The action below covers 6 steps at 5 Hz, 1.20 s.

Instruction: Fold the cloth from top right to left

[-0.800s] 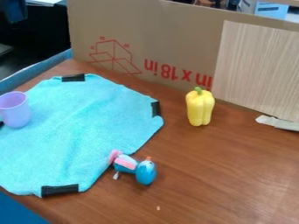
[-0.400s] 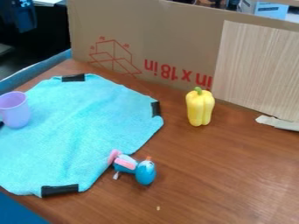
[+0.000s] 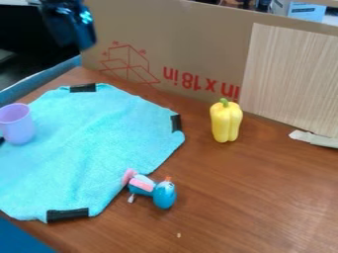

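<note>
Black gripper [image 3: 76, 40]: descend to the cloth [image 3: 99, 138], pinch its top right margin shallowly, lift slightly, then draw left, stopping short of the cup [image 3: 18, 124]. Pose: raised, hanging down, with the cloth spread flat below and nearer the camera. Open or closed: cannot tell.

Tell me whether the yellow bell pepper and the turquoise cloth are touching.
Apart. In the camera view, a strip of brown wooden table shows between the upright yellow bell pepper and the nearest edge of the turquoise cloth.
</note>
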Each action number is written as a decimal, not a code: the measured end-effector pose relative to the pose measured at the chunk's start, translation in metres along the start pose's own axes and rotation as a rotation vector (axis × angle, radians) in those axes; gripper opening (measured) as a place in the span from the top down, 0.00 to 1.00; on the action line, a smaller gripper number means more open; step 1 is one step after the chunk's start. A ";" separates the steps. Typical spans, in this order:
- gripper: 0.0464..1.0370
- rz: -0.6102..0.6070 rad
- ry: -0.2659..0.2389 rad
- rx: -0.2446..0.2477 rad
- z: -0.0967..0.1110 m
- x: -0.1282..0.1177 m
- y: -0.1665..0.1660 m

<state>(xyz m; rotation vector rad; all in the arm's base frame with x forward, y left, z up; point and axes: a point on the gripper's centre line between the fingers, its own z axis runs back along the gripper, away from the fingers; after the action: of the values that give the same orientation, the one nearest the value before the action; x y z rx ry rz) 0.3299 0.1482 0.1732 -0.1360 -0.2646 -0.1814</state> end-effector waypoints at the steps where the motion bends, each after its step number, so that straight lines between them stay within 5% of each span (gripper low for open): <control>1: 0.04 0.059 -0.073 0.034 -0.031 0.018 -0.014; 2: 0.04 0.111 -0.151 0.142 -0.057 0.031 -0.019; 4: 0.04 0.305 -0.260 0.301 -0.069 0.055 -0.035; 6: 0.04 0.475 -0.234 0.295 -0.095 0.064 -0.060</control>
<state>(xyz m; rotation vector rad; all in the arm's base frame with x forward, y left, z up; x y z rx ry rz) 0.4021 0.0642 0.1060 0.0760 -0.4797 0.3478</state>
